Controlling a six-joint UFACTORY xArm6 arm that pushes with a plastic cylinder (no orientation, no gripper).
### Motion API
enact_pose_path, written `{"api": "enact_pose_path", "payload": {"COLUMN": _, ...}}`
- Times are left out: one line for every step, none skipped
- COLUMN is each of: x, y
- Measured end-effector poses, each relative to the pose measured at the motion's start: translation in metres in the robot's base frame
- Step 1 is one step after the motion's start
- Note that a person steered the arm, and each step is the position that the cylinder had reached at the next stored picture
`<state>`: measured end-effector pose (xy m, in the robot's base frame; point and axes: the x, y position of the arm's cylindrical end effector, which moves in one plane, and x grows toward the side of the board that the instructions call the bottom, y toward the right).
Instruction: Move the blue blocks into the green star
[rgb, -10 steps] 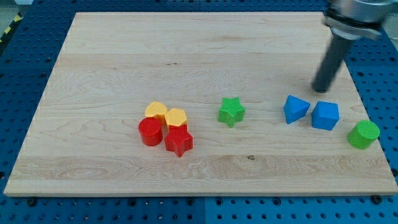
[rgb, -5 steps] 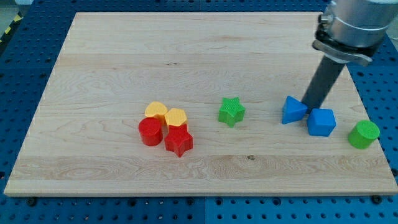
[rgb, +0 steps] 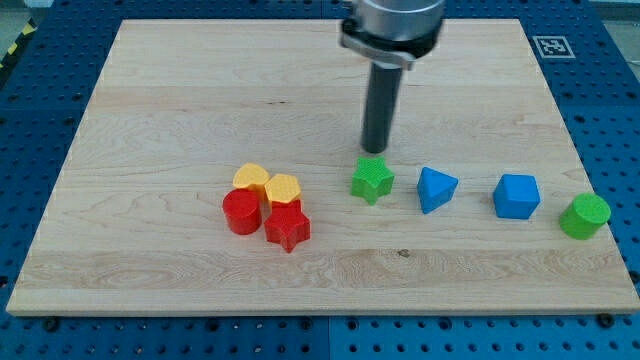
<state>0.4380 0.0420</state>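
I'm holding my tip (rgb: 374, 150) just above the small green star-shaped block (rgb: 372, 179) on the pale wooden board (rgb: 200, 90), toward the view's top; whether it's touching the star's upper edge I can't tell from this angle. The rod is bare, carrying nothing & pressing on no blue block.

Step in hand, as I judge it: nudging the star right, up against the blue wedge. The blue triangular wedge block (rgb: 437, 188) is lying just beside the star on the view's right, apart from it by a narrow gap, so down & right of my tip. The blue cube-like block (rgb: 517, 196) is sitting further right, well apart from the star. A green cylinder (rgb: 585, 215) is standing near the cube's right.

To do it well I'm thinking: drop in on the left flank of the star, push right, toward the wedge.
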Motion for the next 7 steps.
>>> {"api": "enact_pose_path", "payload": {"x": 0.014, "y": -0.040}}
{"api": "enact_pose_path", "payload": {"x": 0.034, "y": -0.051}}
{"api": "enact_pose_path", "payload": {"x": 0.039, "y": -0.011}}
{"api": "enact_pose_path", "payload": {"x": 0.044, "y": 0.023}}
{"api": "enact_pose_path", "payload": {"x": 0.052, "y": 0.029}}
{"api": "enact_pose_path", "payload": {"x": 0.038, "y": 0.023}}
{"api": "enact_pose_path", "payload": {"x": 0.024, "y": 0.029}}
